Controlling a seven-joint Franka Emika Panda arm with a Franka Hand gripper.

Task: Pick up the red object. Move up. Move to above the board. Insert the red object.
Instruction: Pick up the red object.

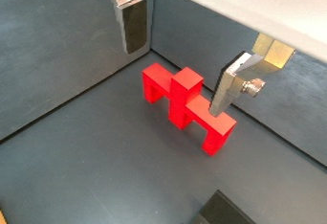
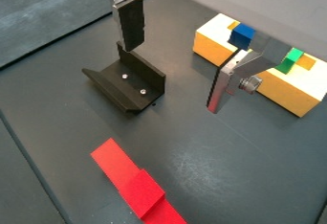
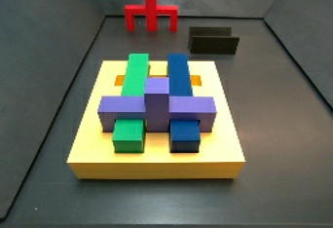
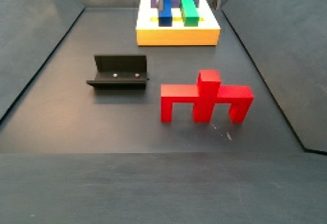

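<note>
1. My gripper (image 1: 179,60): hanging over the dark floor, jaws spread wide, nothing between the plates. One finger (image 1: 132,25) and its partner show in both wrist views, with the red object seen in the gap in one of them. It sits above and a little to one side of the piece rather than astride it, so I judge the pick-up has not begun; the wide opening suits straddling the post or the crossbar. I can make it out in only one of the side views.

2. The red object (image 4: 205,97): standing free on the floor, touching nothing, near a side wall. Bright red, blocky, matte; a crossbar on three legs with a square post rising from the middle. Upright, legs down, which I take as the attitude for lowering it onto its seat. In a wrist view (image 1: 188,106) it lies just below my fingers; another wrist view (image 2: 133,180) catches only part of it.

3. The fixture (image 4: 119,73): dark bracket on its base plate, beside the red object but well apart from it, between it and the far slab. Empty.

4. The board (image 3: 92,139): a yellow slab, farthest from the red object, flat on the floor. It carries a green bar and a blue bar lying parallel, with a purple block (image 3: 158,106) across them. I judge the red piece belongs there.
</note>
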